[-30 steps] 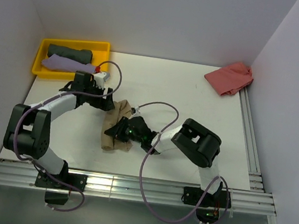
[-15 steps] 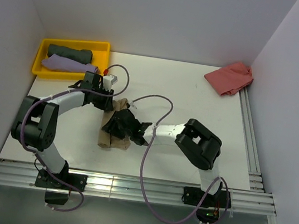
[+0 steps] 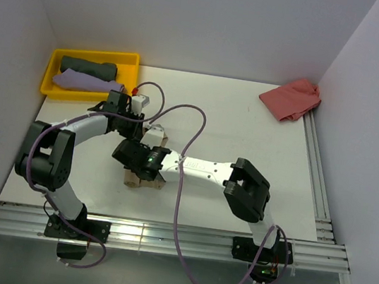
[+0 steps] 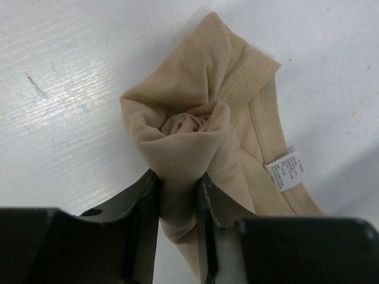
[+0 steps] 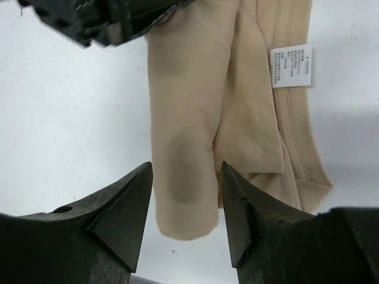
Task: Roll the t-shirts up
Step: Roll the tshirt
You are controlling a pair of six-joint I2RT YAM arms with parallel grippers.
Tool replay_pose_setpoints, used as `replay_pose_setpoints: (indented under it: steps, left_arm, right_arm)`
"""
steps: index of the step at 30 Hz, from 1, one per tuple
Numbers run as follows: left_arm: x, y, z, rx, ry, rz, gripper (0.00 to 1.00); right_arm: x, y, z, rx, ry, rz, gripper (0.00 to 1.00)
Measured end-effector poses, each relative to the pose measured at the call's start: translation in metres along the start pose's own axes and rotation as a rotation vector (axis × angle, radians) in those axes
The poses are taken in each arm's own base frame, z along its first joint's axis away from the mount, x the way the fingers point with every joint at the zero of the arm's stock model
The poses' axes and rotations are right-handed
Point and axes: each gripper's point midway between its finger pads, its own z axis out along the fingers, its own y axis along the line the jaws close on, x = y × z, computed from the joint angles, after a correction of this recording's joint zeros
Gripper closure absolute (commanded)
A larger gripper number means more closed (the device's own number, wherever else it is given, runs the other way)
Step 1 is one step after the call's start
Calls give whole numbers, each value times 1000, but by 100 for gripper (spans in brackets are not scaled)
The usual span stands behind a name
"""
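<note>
The tan t-shirt (image 4: 201, 118) lies rolled into a tube on the white table, label showing. My left gripper (image 4: 177, 183) is shut on the roll's far end, cloth pinched between both fingers. My right gripper (image 5: 186, 171) is open, its fingers standing either side of the roll's other end (image 5: 183, 195) without pressing it. In the top view both grippers meet left of centre: the left gripper (image 3: 137, 131) is behind and the right gripper (image 3: 134, 156) covers most of the tan t-shirt (image 3: 142, 180). A salmon-red t-shirt (image 3: 292, 99) lies crumpled at the far right.
A yellow tray (image 3: 131, 62) at the far left holds a dark grey-green roll (image 3: 88, 68) and a lilac roll (image 3: 84, 83). Purple cables loop over both arms. Walls close in the table on the left, back and right.
My left gripper has closed on the end of the tan roll. My right gripper has opened, letting go of the cloth, and risen a little.
</note>
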Motion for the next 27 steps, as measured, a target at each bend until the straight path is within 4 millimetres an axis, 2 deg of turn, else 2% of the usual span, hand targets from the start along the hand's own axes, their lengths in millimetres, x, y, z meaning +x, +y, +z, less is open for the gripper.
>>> replay_pose_setpoints:
  steps: [5, 15, 21, 27]
  left_arm:
    - [0, 0, 0, -1, 4, -1, 73]
    - [1, 0, 1, -1, 9, -2, 74]
    - [1, 0, 1, 0, 9, -1, 74]
    - [1, 0, 2, 0, 10, -2, 74]
  right_arm:
    - [4, 6, -3, 10, -17, -63, 43]
    - [14, 15, 16, 22, -23, -141, 44]
    - [9, 29, 13, 1, -40, -145, 44]
    - [13, 33, 8, -7, -48, -165, 44]
